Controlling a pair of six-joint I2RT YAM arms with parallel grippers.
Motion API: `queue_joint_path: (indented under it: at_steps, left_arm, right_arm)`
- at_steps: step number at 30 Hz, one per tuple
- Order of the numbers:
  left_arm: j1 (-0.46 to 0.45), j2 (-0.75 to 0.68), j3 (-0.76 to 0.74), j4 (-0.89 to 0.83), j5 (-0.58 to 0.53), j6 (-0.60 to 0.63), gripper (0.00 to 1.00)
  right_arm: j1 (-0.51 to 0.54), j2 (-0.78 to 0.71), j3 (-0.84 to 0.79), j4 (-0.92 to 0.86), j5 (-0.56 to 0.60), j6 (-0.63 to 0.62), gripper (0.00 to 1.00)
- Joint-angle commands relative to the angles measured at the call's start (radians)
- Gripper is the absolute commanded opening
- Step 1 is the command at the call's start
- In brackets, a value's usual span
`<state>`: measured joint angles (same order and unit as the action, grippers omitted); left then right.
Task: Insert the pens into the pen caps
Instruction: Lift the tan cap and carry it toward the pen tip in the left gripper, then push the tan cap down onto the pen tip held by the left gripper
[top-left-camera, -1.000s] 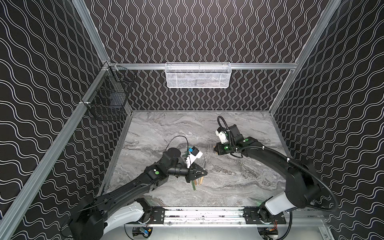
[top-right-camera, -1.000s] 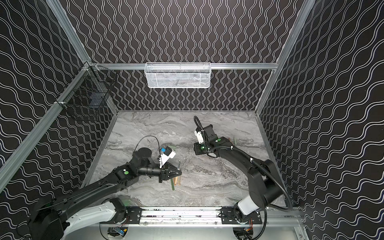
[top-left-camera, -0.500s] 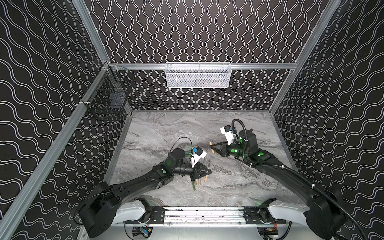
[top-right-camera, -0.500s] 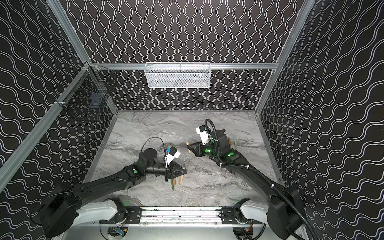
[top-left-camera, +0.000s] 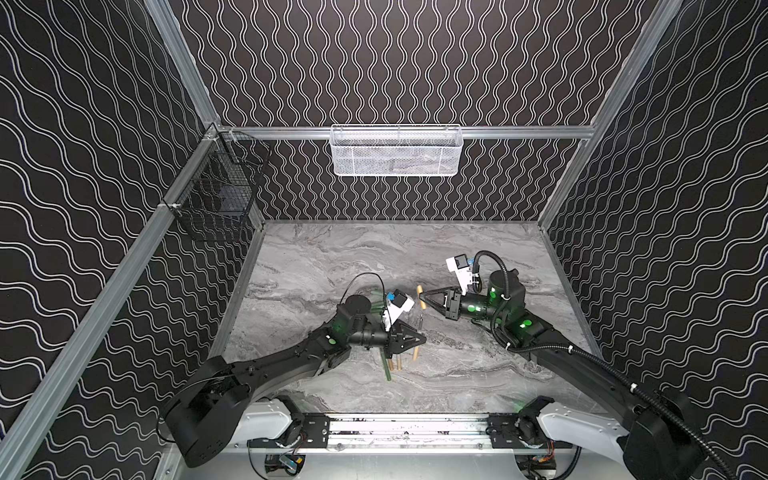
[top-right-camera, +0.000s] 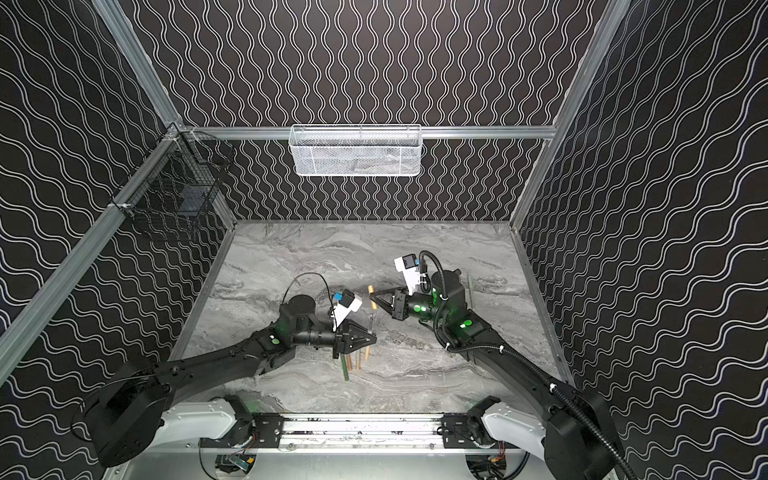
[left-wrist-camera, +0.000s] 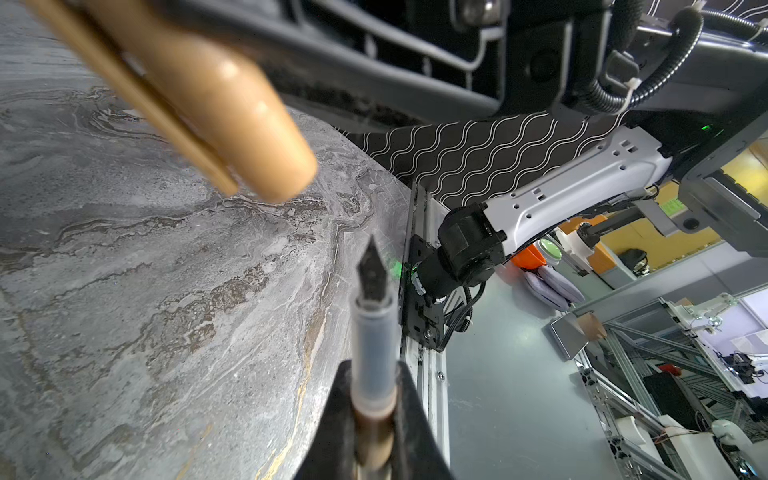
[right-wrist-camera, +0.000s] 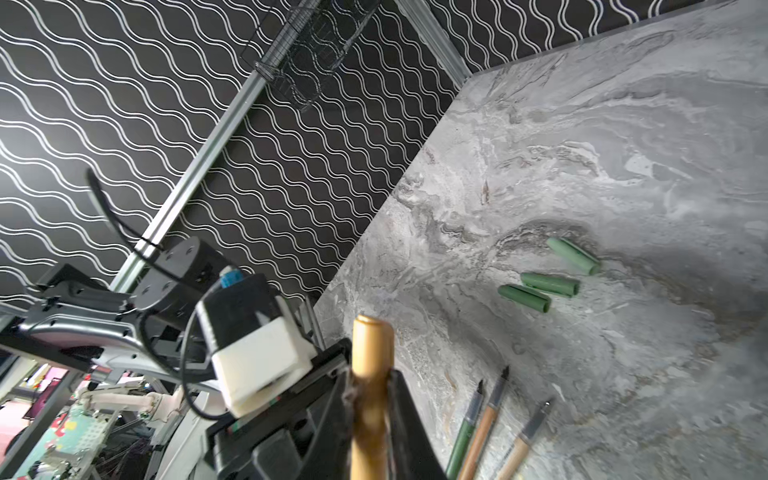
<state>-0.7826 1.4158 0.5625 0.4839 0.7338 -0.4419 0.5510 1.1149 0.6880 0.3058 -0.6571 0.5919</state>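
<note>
My left gripper (top-left-camera: 422, 340) (top-right-camera: 373, 338) (left-wrist-camera: 372, 370) is shut on a tan pen (left-wrist-camera: 372, 332) (top-left-camera: 420, 324), whose dark nib points toward the tan pen cap (top-left-camera: 420, 297) (top-right-camera: 372, 297) (left-wrist-camera: 232, 108). My right gripper (top-left-camera: 423, 296) (right-wrist-camera: 370, 376) is shut on that cap (right-wrist-camera: 372, 345), held just beyond the nib with a small gap between them. Three pens (top-left-camera: 400, 361) (right-wrist-camera: 482, 424) lie side by side on the table under my left gripper. Three green caps (right-wrist-camera: 548, 284) lie close together further back.
A white mesh basket (top-left-camera: 397, 151) hangs on the back wall and a black wire basket (top-left-camera: 220, 199) on the left wall. A thin green stick (top-right-camera: 470, 291) lies behind my right arm. The metal rail (top-left-camera: 407, 424) runs along the front edge.
My right arm has swung its elbow out to the right and turned its gripper to point left with the cap. My left gripper has shifted slightly right with the pen.
</note>
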Motion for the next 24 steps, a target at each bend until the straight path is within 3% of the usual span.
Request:
queue_joint_path:
  at_steps: [1,24]
  left_arm:
    - [0.006,0.008,0.002,0.072,0.026,-0.021,0.0]
    - [0.04,-0.001,-0.004,0.115,0.058,-0.046,0.0]
  right_arm:
    - [0.007,-0.017,-0.011,0.12,-0.019,0.036,0.15]
    - [0.048,-0.018,-0.044,0.19,-0.012,0.037,0.15]
